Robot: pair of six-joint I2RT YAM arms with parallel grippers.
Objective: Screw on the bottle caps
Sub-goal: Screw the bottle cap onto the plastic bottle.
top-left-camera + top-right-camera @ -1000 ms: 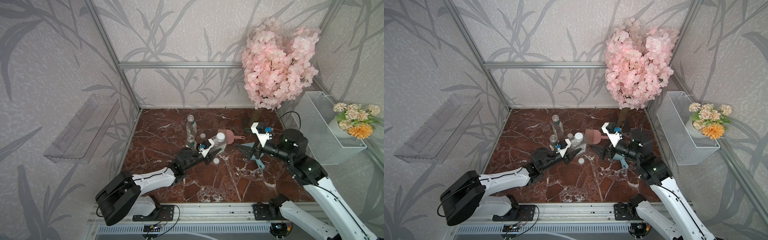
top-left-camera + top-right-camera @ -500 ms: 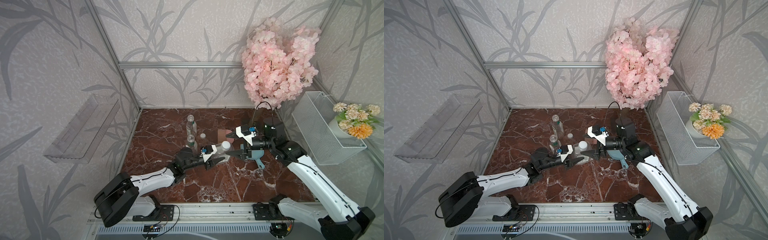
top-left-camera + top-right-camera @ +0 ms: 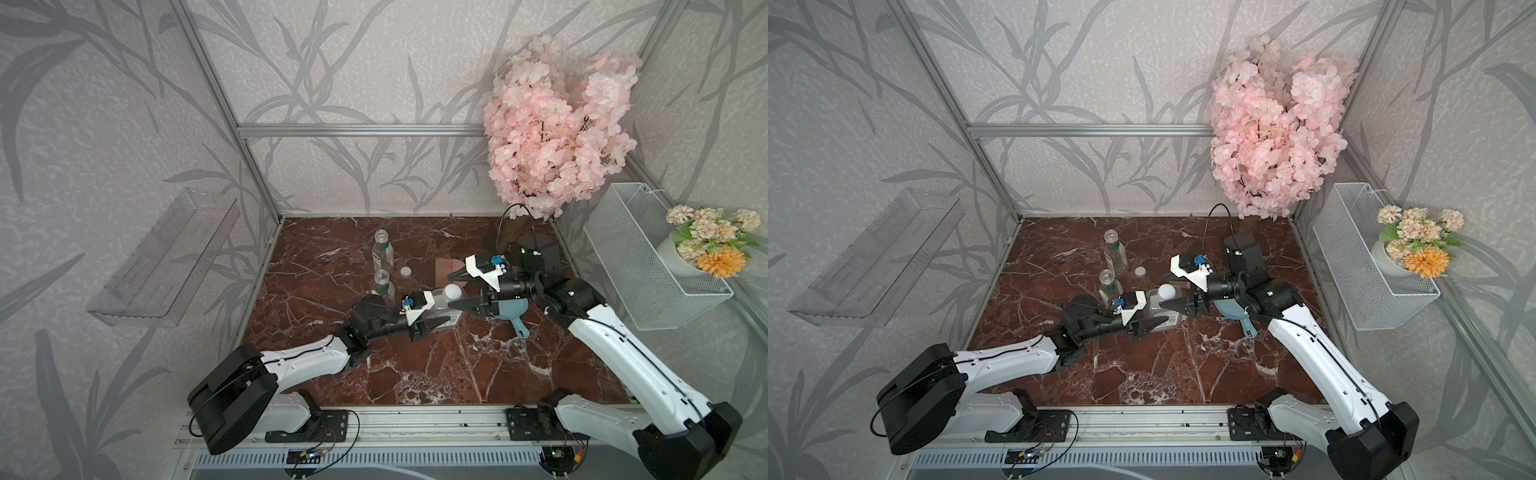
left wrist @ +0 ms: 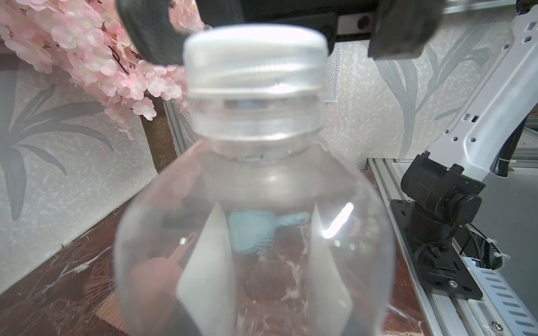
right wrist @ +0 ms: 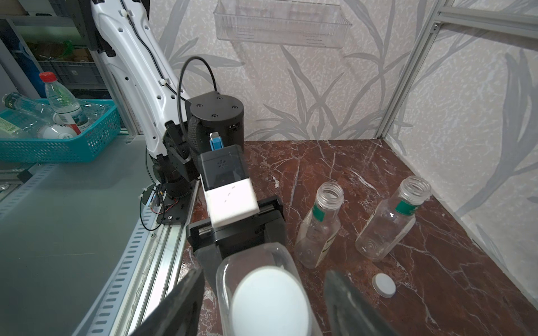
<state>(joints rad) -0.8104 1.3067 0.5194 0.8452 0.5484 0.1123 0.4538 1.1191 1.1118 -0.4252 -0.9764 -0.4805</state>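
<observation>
My left gripper (image 3: 435, 312) is shut on the body of the squarer clear bottle (image 3: 439, 306), which is tilted toward the right arm. Its pale pads (image 4: 206, 276) show through the plastic. A white cap (image 3: 453, 291) sits on that bottle's neck. My right gripper (image 3: 453, 291) stands open round this cap (image 5: 269, 302), with a dark finger (image 5: 180, 305) on each side and a gap to the cap. Two round bottles (image 3: 382, 251) (image 3: 383, 284) stand open-necked behind. A loose cap (image 3: 405, 272) lies next to them.
A pink brush (image 3: 451, 266) and a blue dustpan (image 3: 513, 313) lie on the marble under the right gripper. A pink blossom tree (image 3: 557, 137) stands at the back right. A wire basket (image 3: 648, 266) hangs on the right wall and a clear shelf (image 3: 166, 266) on the left.
My right arm swung in from the right to the bottle's cap and its jaws narrowed round it. The left gripper shifted the held bottle slightly toward it.
</observation>
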